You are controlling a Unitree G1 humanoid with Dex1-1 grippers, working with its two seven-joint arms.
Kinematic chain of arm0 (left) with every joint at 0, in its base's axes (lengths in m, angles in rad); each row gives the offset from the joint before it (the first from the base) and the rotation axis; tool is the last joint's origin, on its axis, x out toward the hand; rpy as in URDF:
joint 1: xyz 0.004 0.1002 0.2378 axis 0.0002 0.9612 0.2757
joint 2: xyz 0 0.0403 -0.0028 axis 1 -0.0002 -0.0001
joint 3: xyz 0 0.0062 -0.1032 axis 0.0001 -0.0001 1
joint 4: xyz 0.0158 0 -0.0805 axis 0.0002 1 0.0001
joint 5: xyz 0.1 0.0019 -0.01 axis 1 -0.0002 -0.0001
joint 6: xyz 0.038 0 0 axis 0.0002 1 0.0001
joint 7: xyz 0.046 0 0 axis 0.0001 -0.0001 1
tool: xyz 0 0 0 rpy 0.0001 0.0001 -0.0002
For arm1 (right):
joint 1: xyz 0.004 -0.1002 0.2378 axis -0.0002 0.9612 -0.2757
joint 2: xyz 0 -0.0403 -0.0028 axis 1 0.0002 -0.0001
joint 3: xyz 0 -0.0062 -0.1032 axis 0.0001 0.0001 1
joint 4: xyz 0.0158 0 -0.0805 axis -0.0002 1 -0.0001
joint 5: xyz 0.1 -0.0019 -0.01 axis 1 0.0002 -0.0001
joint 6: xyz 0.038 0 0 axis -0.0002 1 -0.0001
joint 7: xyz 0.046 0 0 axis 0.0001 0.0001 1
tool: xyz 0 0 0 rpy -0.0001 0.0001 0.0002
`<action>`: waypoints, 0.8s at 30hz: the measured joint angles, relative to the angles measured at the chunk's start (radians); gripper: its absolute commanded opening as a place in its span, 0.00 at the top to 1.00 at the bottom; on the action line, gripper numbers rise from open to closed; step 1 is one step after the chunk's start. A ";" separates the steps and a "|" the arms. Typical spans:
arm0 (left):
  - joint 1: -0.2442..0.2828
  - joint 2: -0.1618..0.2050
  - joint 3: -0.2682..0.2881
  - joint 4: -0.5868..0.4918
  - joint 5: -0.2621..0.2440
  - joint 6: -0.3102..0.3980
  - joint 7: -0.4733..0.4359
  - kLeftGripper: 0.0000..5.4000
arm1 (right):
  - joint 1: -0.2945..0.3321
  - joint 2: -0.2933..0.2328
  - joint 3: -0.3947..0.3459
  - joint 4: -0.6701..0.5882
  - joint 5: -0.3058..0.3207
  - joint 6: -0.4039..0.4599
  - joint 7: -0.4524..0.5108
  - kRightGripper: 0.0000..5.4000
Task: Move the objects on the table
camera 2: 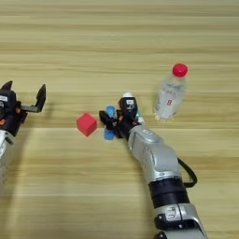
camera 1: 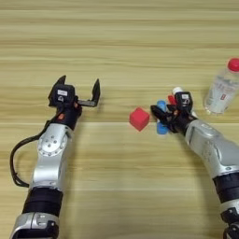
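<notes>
A short blue tube [camera 1: 161, 129] lies on the table [camera 1: 116, 177], just right of a small red cube [camera 1: 139, 118]. My right gripper [camera 1: 160, 115] reaches in from the right. Its black fingers are open over the tube's middle, so only the two blue ends show. A white tip [camera 2: 127, 95] and a bit of red peek out behind that gripper, mostly hidden by it. The clear bottle [camera 2: 169, 98] with a red cap stands upright to the right. My left gripper [camera 1: 78, 87] is at the left, open and holding nothing, well apart from the cube.
Both silver forearms come in from the near edge, the left one [camera 1: 49, 154] with a black cable looping beside it. Bare wooden planks stretch across the far half of the table [camera 2: 116, 37].
</notes>
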 measured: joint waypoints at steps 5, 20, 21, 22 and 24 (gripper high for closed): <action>0.000 0.000 -0.005 0.000 0.000 0.000 -0.001 0.00 | 0.012 -0.001 0.000 -0.009 -0.013 -0.024 0.003 0.15; 0.000 0.000 -0.009 0.000 0.003 0.011 0.000 0.00 | 0.049 0.002 0.031 -0.148 -0.035 -0.189 0.061 0.01; 0.000 0.000 -0.009 0.000 0.003 0.011 0.000 0.00 | 0.053 0.001 0.033 -0.157 -0.039 -0.205 0.061 0.01; 0.000 0.000 -0.009 0.000 0.003 0.011 0.000 0.00 | 0.056 0.001 0.036 -0.165 -0.046 -0.225 0.061 0.01; 0.000 0.000 -0.009 0.000 0.003 0.011 0.000 0.00 | 0.060 0.000 0.038 -0.182 -0.063 -0.265 0.060 0.01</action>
